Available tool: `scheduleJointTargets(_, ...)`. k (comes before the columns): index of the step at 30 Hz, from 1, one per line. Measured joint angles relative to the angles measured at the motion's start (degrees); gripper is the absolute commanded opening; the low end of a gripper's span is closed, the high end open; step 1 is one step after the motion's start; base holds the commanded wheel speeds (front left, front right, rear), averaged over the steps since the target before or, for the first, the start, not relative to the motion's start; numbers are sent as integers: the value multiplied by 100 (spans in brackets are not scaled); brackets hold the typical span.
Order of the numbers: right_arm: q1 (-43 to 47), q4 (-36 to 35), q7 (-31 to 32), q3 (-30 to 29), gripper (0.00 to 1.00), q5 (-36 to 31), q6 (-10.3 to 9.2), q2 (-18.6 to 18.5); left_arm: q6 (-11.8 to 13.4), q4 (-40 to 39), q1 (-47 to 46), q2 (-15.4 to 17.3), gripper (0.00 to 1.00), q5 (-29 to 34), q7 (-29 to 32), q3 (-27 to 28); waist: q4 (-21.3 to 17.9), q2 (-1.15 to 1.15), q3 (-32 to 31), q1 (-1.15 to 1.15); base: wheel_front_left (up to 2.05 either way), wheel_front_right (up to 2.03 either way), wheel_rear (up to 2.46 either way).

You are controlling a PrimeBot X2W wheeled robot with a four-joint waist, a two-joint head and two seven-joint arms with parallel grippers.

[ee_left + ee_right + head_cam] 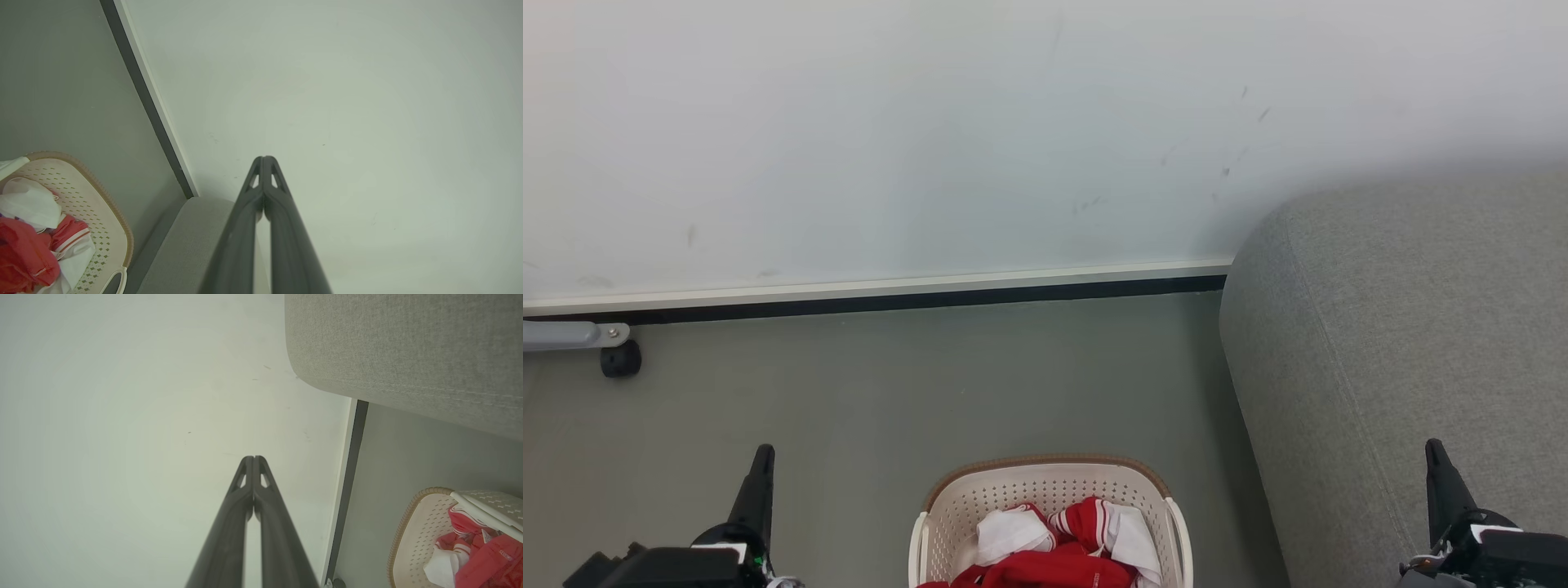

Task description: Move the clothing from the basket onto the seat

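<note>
Grippers: left gripper [762, 459] and right gripper [1436, 453] are idling closed, empty.
Clothing [1058, 551]: lying in basket [1045, 464] between them.
Advice: unclench before descending.

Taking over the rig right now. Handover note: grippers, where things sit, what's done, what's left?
Left gripper: shut, empty, left of the basket.
Right gripper: shut, empty, in front of the seat.
Clothing: red-and-white pile inside the basket, which stands on the floor beside the seat.
Done: nothing; no garment is gripped.
Left: grasp the clothing and put it on the seat.
</note>
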State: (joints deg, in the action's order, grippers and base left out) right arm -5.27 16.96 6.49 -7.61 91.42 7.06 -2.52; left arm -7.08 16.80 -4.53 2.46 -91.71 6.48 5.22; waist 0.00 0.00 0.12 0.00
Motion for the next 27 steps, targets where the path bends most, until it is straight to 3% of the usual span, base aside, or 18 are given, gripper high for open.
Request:
scheduleJointTargets(25,0,0,0,0,0,0,0,0,0,0,0,0,0,0,0,0,0,0,0,0,0,0,0)
scheduleJointTargets(26,27,66,0,10,100,-2,-1,10,4,63,35,-8,100,1,-1,-9,0,0,0,0,0,0,0)
scheduleJointTargets(27,69,123,-1,18,100,-2,-1,25,4,123,80,-22,100,1,0,-13,0,0,0,0,0,0,0)
